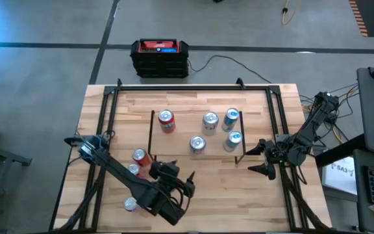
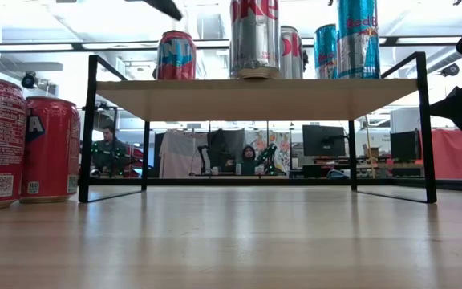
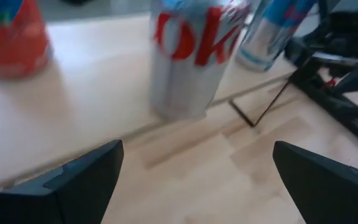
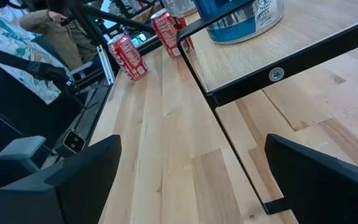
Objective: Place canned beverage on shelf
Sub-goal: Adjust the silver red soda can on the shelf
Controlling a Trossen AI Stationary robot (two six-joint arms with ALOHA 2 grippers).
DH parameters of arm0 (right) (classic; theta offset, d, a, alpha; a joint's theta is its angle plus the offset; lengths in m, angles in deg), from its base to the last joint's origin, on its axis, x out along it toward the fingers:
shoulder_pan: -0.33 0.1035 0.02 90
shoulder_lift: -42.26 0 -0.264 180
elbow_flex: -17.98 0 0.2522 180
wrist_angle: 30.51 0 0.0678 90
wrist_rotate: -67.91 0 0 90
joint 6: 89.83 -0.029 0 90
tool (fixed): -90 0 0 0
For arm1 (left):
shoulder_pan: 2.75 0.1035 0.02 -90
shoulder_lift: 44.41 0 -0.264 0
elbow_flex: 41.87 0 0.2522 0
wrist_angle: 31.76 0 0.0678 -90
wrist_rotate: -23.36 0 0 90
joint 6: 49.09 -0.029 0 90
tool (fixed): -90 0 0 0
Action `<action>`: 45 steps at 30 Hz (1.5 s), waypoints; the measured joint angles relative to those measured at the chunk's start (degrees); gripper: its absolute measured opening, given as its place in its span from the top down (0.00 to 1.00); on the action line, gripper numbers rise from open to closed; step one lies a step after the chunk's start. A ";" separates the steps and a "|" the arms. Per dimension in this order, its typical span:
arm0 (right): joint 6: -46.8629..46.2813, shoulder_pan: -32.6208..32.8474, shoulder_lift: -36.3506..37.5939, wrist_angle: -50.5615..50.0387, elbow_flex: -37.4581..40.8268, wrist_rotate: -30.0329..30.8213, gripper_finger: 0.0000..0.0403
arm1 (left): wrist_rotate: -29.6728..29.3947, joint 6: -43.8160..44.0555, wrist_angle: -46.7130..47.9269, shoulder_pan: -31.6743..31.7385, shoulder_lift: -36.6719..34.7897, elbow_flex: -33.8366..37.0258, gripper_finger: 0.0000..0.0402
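5 cans stand on the shelf (image 1: 180,140). The left gripper (image 1: 186,184), fingers apart and empty, sits before it; the right gripper (image 1: 263,159) waits apart beside it.

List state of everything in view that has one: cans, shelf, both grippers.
shelf: standing on the table, five cans on it
red can on shelf: upright
two silver cans on shelf: upright
two blue cans on shelf: upright
three red cans off shelf: upright on table, by left arm
left gripper: open, empty, in front of shelf
right gripper: open, empty, at shelf's right end
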 joint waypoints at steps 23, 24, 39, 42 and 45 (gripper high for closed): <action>0.00 -0.02 0.00 -0.02 0.00 0.00 0.05 | -26.57 -3.83 -7.80 1.87 10.20 0.04 0.01; -0.02 0.00 0.00 0.00 0.00 -0.01 0.05 | -26.58 -3.77 -8.11 2.18 10.25 0.04 0.01; -0.01 -0.01 0.00 0.00 0.00 0.00 0.05 | -22.40 -4.08 -8.91 9.61 10.34 0.07 0.01; -0.02 -0.02 0.00 0.00 0.00 0.00 0.05 | -21.07 -4.09 -10.42 10.74 10.34 0.09 0.01; 0.00 -0.02 0.00 0.00 0.00 0.00 0.05 | -20.02 -4.10 -11.07 11.61 10.34 0.09 0.01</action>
